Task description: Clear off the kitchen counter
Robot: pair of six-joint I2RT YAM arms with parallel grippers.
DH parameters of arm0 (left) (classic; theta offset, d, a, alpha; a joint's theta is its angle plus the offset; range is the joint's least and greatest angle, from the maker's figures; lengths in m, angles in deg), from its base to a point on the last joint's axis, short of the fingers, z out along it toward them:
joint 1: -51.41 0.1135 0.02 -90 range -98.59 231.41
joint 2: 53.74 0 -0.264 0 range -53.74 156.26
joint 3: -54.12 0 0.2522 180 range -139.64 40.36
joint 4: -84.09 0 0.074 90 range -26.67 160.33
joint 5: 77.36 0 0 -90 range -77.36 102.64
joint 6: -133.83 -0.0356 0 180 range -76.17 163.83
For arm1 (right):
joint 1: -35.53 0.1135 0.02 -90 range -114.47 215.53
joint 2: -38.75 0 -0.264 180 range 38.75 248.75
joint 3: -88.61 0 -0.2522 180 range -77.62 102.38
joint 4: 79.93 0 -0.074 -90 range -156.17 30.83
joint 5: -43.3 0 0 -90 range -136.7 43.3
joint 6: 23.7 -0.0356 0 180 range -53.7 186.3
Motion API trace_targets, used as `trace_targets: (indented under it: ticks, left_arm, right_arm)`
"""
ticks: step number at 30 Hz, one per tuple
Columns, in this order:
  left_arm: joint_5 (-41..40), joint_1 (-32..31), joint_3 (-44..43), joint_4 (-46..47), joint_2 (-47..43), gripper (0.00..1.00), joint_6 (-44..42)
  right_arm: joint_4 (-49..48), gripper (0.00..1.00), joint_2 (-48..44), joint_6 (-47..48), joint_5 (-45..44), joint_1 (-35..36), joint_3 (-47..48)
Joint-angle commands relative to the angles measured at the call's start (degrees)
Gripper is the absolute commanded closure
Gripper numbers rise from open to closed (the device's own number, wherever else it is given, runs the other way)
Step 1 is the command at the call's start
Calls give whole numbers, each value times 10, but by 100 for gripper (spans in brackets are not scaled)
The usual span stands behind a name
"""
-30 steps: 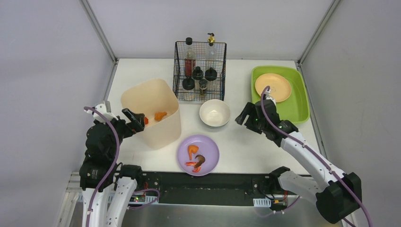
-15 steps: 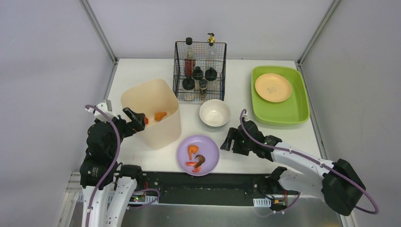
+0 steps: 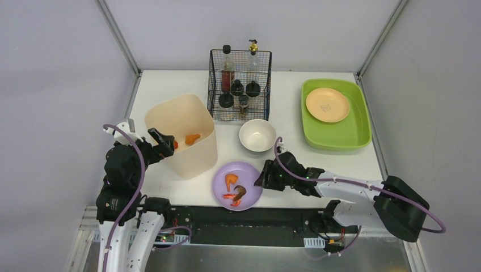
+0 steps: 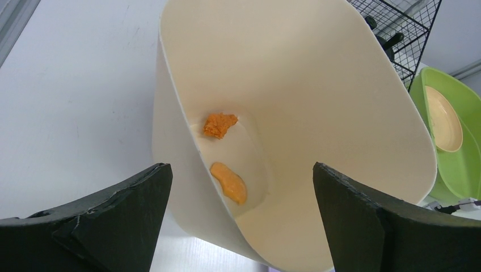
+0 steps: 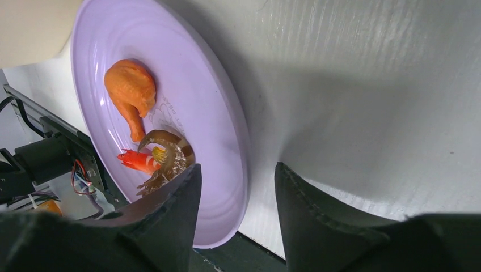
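Observation:
The white kitchen counter (image 3: 317,164) holds a purple plate (image 3: 253,180) near its front edge, with an orange drumstick (image 3: 230,180), a shrimp and a red piece on it. My right gripper (image 3: 264,175) is open, low at the plate's right rim. In the right wrist view the plate's rim (image 5: 241,141) lies between the open jaws of the right gripper (image 5: 238,190), beside the drumstick (image 5: 133,90) and shrimp (image 5: 170,156). My left gripper (image 3: 163,141) is open and empty at the left rim of a cream bin (image 3: 187,116). The left wrist view shows the left gripper (image 4: 241,170) astride the bin's wall (image 4: 317,113).
Two orange food pieces (image 4: 219,124) lie in the bin. A white bowl (image 3: 257,135) stands behind the plate. A black wire rack (image 3: 239,84) with bottles is at the back. A lime-green tub (image 3: 340,133) at the back right holds an orange plate (image 3: 327,105).
My right arm has swung from beside the green tub forward and left, down to the purple plate's right rim. The left arm has barely moved.

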Motion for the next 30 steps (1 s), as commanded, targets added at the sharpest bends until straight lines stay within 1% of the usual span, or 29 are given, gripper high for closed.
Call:
trace_targets:
  ticks: [1, 2, 5, 10, 13, 14, 23, 30]
  left_arm:
    - [4, 6, -2, 11, 5, 1, -3]
    - [4, 6, -2, 11, 6, 1, -3]
    - [4, 7, -2, 11, 7, 1, -3]
    - [4, 7, -2, 11, 7, 1, -3]
    - [4, 7, -1, 11, 7, 1, -3]
    - [4, 7, -1, 11, 7, 1, -3]
    - [4, 6, -1, 11, 10, 1, -2]
    - [4, 7, -3, 10, 6, 1, -2]
  right_arm:
    - [-27, 51, 16, -20, -15, 9, 3]
    - [-24, 53, 19, -21, -16, 9, 5]
    - [-21, 65, 28, -21, -15, 11, 7]
    - [3, 90, 33, -19, -24, 12, 16]
    - [16, 100, 20, -17, -24, 13, 16]
    - [20, 100, 14, -16, -42, 13, 18]
    - [143, 100, -75, 5, -76, 14, 50]
    - [249, 100, -148, 29, -88, 14, 110]
